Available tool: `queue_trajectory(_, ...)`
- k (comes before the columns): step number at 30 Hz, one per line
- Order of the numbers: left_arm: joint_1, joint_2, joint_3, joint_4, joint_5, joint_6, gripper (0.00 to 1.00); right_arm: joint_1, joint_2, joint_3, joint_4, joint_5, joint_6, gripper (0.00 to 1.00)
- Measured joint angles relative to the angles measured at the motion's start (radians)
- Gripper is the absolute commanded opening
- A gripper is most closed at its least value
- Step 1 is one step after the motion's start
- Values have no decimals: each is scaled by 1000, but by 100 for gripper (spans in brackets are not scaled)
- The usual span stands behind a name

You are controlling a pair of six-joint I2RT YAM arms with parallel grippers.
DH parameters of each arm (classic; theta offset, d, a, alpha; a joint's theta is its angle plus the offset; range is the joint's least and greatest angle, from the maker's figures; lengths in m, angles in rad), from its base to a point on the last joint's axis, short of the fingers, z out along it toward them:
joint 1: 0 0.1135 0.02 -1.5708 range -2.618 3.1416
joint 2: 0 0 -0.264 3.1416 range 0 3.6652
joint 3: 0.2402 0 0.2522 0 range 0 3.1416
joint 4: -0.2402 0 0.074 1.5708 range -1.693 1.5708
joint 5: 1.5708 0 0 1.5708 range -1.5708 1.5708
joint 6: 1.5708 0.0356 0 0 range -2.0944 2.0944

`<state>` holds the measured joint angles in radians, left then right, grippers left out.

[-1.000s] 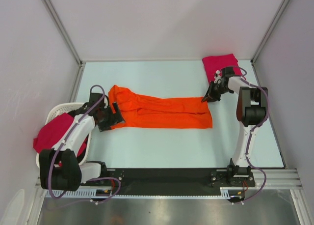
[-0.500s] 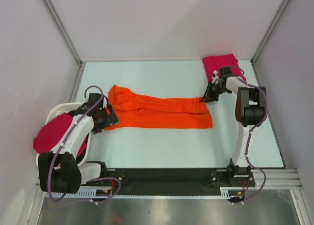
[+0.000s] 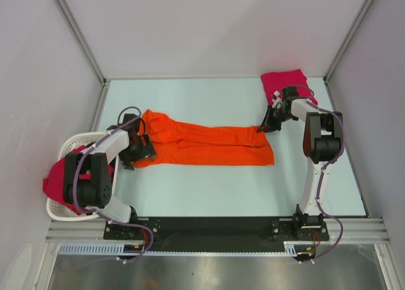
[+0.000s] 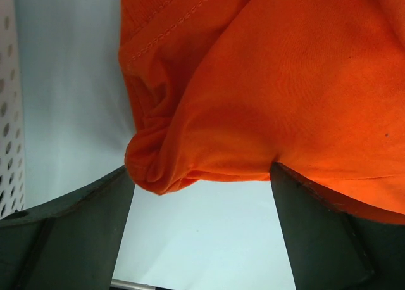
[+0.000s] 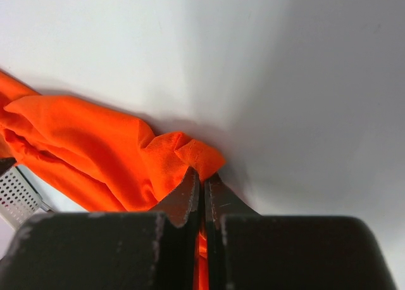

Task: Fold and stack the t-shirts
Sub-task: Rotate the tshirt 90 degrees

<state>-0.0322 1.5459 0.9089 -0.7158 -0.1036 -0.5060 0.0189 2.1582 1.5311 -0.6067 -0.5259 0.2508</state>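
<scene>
A: Your right gripper (image 5: pixel 202 176) is pinching. Its fingers are pressing tight together on the right-hand corner of the orange t-shirt (image 3: pixel 209 144), and a sliver of orange is showing between them in the wrist view.

B: That shirt is lying stretched across the table (image 3: pixel 221 189), left to right, as a long band running between your two arms.

A: At the other end, your left gripper (image 4: pixel 201 176) is standing spread wide. A bunched fold of the shirt's end is sitting right between the fingers (image 4: pixel 76 233), and they are gripping nothing.

B: From above, that gripper is sitting at the shirt's left end, just beside the basket (image 3: pixel 58 209).

A: On to containers, then. The white slatted basket is sitting at the table's left edge, by your left arm. It is holding a bundled pink t-shirt (image 3: pixel 60 175), which is spilling over the outer rim.

B: One more. A folded pink t-shirt (image 3: pixel 285 82) is lying in the far right corner of the table, just behind your right gripper and apart from the orange one.
</scene>
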Motion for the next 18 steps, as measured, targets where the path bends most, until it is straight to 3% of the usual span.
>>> queue_trajectory(4, 3, 19, 0, 18, 10, 2, 80, 0, 0, -3, 1, -8, -1, 0)
queue_trajectory(6, 7, 30, 0, 29, 14, 2, 46, 0, 0, -4, 1, -13, -1, 0)
queue_trajectory(8, 14, 53, 0, 43, 29, 3, 0, 0, 0, -5, 2, -15, -1, 0)
queue_trajectory(18, 23, 119, 62, 15, 97, 0, 0, 8, -6, -17, -1, -13, 1, 0)
